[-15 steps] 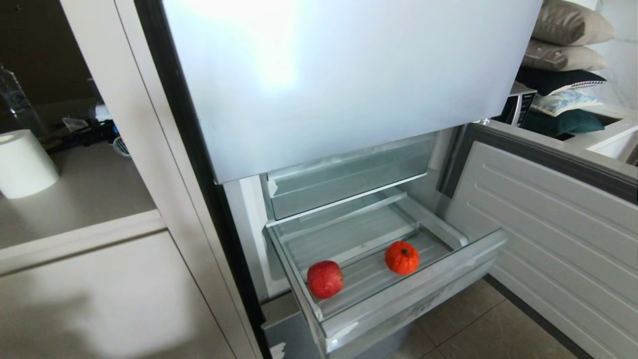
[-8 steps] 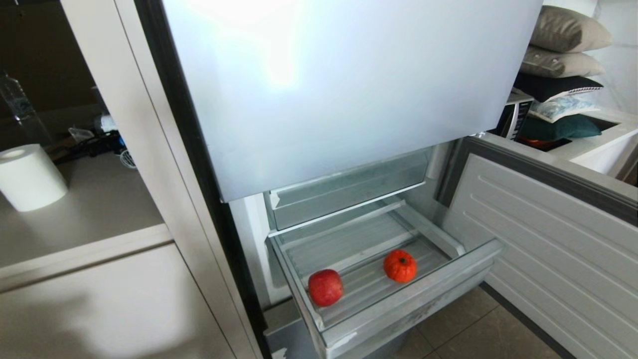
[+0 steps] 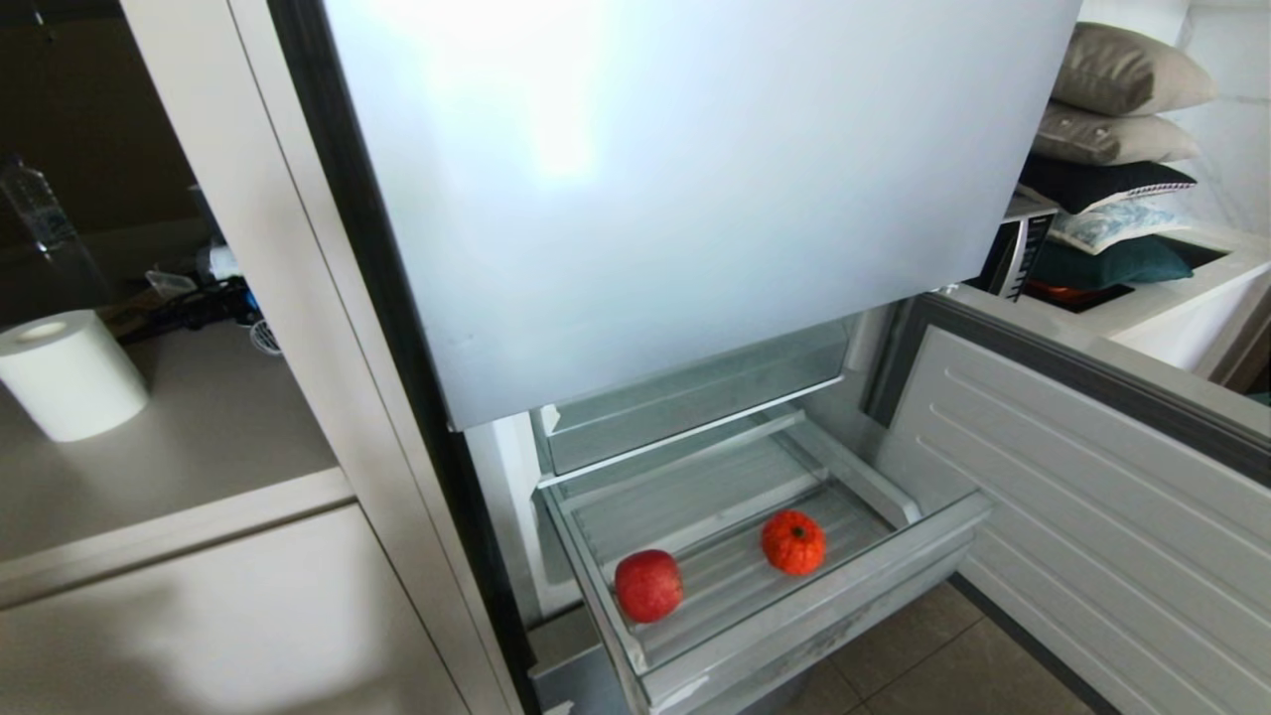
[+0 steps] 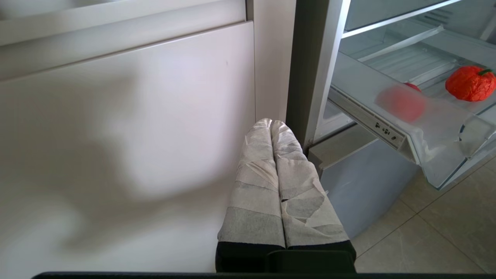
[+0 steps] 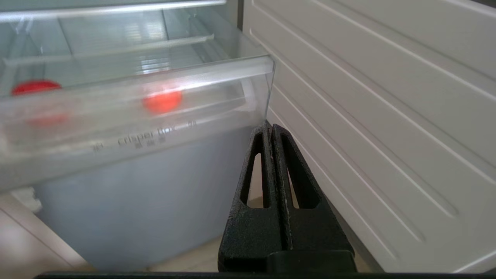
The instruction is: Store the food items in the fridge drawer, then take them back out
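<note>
Both food items sitting in the pulled-out fridge drawer, grippers hanging back empty

The left gripper (image 4: 270, 123) is sitting with its taped fingers pressed together, gripping nothing, pointing at the white cabinet front (image 4: 128, 128) just beside the fridge edge; the fridge drawer (image 4: 434, 155) is sticking out off to its side and a bit higher, with the red apple (image 4: 401, 104) blurring behind the frosted wall and the orange pumpkin-like fruit (image 4: 469, 83) lying farther along. The right gripper (image 5: 270, 128) is also pinched tight and empty, its tips sitting just under the drawer's front corner, near the ribbed inner door panel (image 5: 379, 100). From the head view the apple (image 3: 648, 585) and the fruit (image 3: 793, 542) are lying apart on the ribbed floor, near the front lip (image 3: 814, 616)
</note>
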{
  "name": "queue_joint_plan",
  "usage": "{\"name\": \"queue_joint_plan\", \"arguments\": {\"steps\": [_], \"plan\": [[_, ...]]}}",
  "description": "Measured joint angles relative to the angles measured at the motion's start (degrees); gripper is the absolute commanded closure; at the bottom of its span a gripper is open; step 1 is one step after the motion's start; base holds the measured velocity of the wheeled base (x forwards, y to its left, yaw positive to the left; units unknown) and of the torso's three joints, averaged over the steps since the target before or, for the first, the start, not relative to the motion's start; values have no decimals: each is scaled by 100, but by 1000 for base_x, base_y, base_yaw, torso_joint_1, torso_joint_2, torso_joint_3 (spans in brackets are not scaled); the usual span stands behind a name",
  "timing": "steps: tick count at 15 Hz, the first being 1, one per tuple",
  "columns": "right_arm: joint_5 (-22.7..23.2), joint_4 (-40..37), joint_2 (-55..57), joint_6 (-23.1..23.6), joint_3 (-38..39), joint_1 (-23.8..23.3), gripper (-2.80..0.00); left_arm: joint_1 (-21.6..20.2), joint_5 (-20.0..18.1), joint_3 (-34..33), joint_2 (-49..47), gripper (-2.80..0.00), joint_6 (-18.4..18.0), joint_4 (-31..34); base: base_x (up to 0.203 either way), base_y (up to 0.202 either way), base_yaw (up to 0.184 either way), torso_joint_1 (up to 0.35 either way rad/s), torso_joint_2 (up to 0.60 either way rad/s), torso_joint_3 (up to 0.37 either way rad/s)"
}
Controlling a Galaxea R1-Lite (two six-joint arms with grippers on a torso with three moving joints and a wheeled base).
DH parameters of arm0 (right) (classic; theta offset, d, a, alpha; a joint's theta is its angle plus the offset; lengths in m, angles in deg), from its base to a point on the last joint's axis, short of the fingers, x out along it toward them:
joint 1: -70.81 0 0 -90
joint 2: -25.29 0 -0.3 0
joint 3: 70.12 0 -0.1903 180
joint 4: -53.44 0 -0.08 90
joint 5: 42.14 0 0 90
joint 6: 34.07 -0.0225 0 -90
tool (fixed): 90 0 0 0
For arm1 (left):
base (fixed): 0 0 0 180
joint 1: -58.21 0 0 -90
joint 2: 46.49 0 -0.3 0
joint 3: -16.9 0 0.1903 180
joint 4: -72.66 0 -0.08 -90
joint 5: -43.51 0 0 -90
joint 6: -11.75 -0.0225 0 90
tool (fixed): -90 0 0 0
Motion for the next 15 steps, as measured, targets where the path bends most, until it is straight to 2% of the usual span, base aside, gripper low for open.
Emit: {"name": "queue_joint_plan", "arguments": {"steps": [4, 15], "plan": [[-39, 9, 0, -165, 0, 0, 0, 0, 0, 0, 0, 0, 0, -1, 0, 0, 0, 5, -30, -10], [-39, 11, 0, -167, 0, 0, 0, 2, 0, 0, 0, 0, 0, -1, 0, 0, 0, 0, 0, 0]]}}
